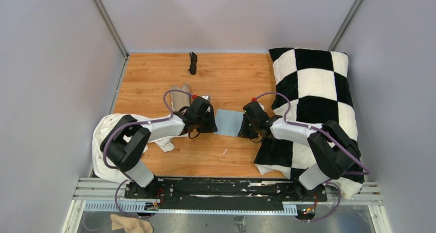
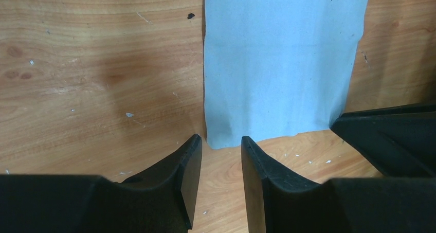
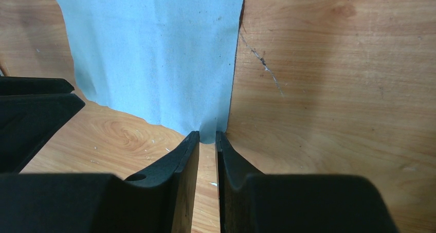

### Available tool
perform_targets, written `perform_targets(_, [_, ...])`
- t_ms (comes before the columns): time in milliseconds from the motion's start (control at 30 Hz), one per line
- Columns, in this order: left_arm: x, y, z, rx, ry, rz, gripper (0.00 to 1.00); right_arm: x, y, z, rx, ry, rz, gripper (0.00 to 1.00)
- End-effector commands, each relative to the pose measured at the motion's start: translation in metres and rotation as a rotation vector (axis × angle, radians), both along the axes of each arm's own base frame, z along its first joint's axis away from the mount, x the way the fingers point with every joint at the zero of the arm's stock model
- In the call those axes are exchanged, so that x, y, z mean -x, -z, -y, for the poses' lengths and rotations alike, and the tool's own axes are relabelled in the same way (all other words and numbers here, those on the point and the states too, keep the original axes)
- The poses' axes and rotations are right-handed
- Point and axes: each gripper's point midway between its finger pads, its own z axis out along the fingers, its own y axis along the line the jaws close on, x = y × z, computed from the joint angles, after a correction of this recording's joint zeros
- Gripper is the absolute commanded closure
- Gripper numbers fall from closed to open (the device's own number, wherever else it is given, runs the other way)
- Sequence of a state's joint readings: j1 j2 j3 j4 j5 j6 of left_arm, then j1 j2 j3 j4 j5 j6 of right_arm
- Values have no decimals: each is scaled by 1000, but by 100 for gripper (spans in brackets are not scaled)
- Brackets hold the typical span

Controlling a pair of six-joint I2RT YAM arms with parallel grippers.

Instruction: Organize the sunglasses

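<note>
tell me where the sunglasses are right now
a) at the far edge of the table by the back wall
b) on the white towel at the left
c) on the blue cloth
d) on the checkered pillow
a, the sunglasses lie on the table at its far edge, well apart from the blue cloth and the checkered pillow.
</note>
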State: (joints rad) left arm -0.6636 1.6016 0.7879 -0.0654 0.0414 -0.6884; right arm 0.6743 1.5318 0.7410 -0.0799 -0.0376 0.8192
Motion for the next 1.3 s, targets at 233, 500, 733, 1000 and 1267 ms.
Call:
perform_targets(233, [4, 20, 1, -18, 9, -46, 67, 12, 14, 8, 65, -19, -40, 73])
perform_targets(500, [3, 20, 7, 3, 20, -52, 97, 10, 15, 7, 69, -19, -42, 72])
perform_targets(733, [5, 13, 7, 16, 27, -42, 100, 10, 15, 8, 73, -16, -40, 88])
perform_targets(1000, [14, 6, 4, 46, 27, -34, 100, 12, 10, 9, 62, -27, -25, 100])
perform_targets(1267, [20, -5, 3, 71, 19, -17, 100, 16, 5, 7, 63, -42, -17, 100])
